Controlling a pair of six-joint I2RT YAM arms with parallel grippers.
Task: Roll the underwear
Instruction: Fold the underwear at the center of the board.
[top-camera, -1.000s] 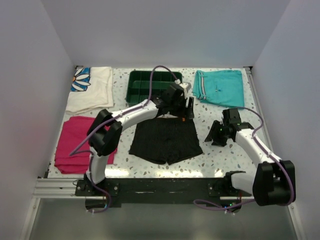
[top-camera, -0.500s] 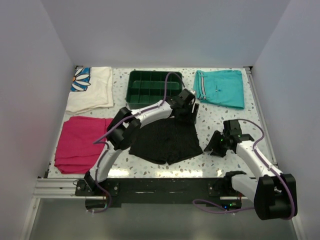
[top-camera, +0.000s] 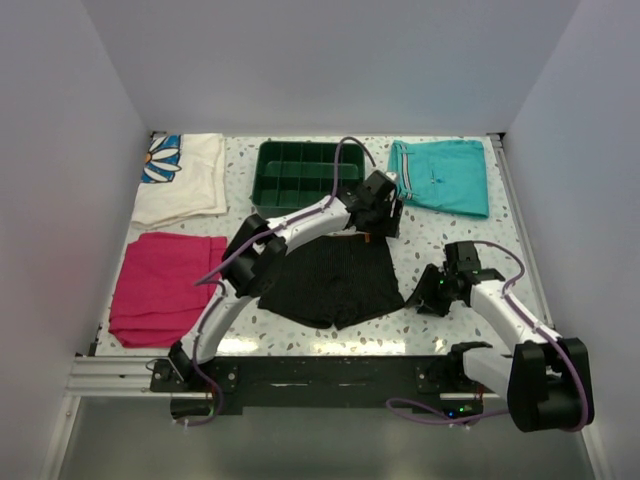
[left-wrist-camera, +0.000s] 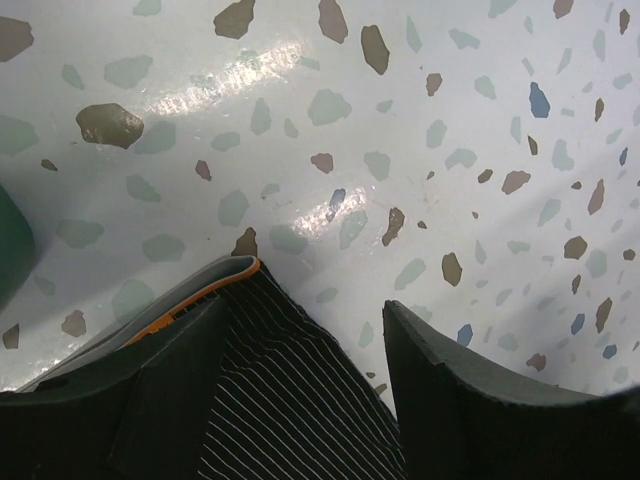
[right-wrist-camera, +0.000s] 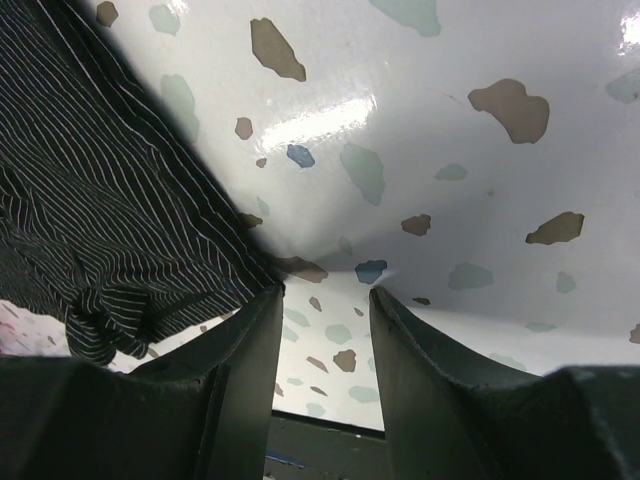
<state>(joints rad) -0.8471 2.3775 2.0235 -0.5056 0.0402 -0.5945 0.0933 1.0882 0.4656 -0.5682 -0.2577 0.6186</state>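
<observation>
The black striped underwear (top-camera: 332, 280) lies flat in the middle of the table, waistband at the far side. My left gripper (top-camera: 383, 222) is open at its far right waistband corner. In the left wrist view the orange-edged corner (left-wrist-camera: 215, 285) and striped fabric (left-wrist-camera: 290, 400) lie between the open fingers (left-wrist-camera: 470, 400) of the left gripper (left-wrist-camera: 300, 340). My right gripper (top-camera: 428, 297) is open just right of the underwear's near right hem. In the right wrist view the fabric edge (right-wrist-camera: 120, 200) lies beside the left finger (right-wrist-camera: 235, 370) of the right gripper (right-wrist-camera: 325, 300), with only bare table between the fingers.
A green divided tray (top-camera: 300, 175) stands behind the underwear. Teal shorts (top-camera: 440, 175) lie at the far right, a white flowered cloth (top-camera: 185, 175) at the far left, a magenta folded cloth (top-camera: 160, 285) at the near left. White walls enclose the table.
My left gripper has moved right along the waistband to its right corner. My right gripper has moved slightly nearer, toward the underwear's right hem.
</observation>
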